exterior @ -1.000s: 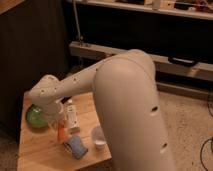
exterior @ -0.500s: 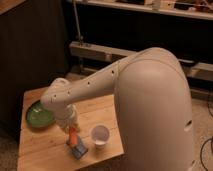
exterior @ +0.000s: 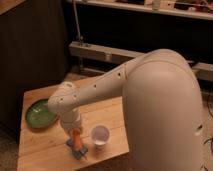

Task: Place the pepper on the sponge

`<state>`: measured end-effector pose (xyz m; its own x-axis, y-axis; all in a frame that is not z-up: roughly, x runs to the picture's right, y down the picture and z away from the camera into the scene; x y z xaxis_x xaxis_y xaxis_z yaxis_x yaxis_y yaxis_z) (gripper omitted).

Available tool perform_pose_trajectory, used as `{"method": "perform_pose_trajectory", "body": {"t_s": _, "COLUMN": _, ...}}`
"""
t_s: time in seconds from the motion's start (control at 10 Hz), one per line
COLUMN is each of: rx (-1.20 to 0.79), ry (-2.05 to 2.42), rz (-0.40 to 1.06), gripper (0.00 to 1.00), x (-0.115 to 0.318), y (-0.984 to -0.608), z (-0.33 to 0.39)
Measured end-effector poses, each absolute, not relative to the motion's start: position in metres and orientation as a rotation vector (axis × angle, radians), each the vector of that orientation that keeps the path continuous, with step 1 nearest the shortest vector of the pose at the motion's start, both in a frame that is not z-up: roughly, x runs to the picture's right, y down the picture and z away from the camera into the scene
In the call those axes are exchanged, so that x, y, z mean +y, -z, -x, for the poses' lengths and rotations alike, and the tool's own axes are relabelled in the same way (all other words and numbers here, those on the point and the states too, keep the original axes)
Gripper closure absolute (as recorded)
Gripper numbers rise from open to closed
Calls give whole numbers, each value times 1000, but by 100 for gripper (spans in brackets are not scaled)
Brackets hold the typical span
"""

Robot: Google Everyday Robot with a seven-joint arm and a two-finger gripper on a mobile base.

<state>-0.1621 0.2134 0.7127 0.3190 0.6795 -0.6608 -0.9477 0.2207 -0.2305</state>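
Observation:
The orange pepper point(exterior: 76, 138) hangs upright under my gripper point(exterior: 75, 133), its lower end at the blue sponge point(exterior: 77, 148) near the table's front edge. The sponge shows only partly beneath the pepper. My gripper points down from the white wrist, right of the green plate and left of the white cup. I cannot tell whether the pepper's tip touches the sponge.
A round green plate point(exterior: 41, 113) lies at the table's left side. A white cup point(exterior: 100, 135) stands just right of the sponge. My large white arm point(exterior: 160, 100) covers the table's right part. The wooden table point(exterior: 45, 145) ends close in front of the sponge.
My arm has swung forward and to the right, carrying the pepper toward the sponge. The plate, formerly partly hidden by the wrist, now shows more fully.

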Motion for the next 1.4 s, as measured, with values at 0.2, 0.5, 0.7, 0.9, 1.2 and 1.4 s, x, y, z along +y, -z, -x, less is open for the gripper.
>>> {"method": "perform_pose_trajectory", "body": {"t_s": 0.2, "rx": 465, "ry": -1167, "rz": 690, "gripper": 62, "x": 219, "y": -713, "z": 168}}
{"method": "perform_pose_trajectory", "body": {"t_s": 0.5, "rx": 477, "ry": -1154, "rz": 705, "gripper": 62, "x": 231, "y": -718, "z": 168}}
{"method": "perform_pose_trajectory", "body": {"t_s": 0.7, "rx": 489, "ry": -1145, "rz": 718, "gripper": 62, "x": 241, "y": -720, "z": 165}}
{"method": "perform_pose_trajectory", "body": {"t_s": 0.9, "rx": 495, "ry": -1128, "rz": 740, "gripper": 62, "x": 253, "y": -721, "z": 167}}
{"method": "perform_pose_trajectory", "body": {"t_s": 1.2, "rx": 501, "ry": -1108, "rz": 769, "gripper": 62, "x": 265, "y": -720, "z": 170}}
{"method": "perform_pose_trajectory", "body": {"t_s": 1.4, "rx": 511, "ry": -1098, "rz": 783, "gripper": 62, "x": 273, "y": -722, "z": 170}}
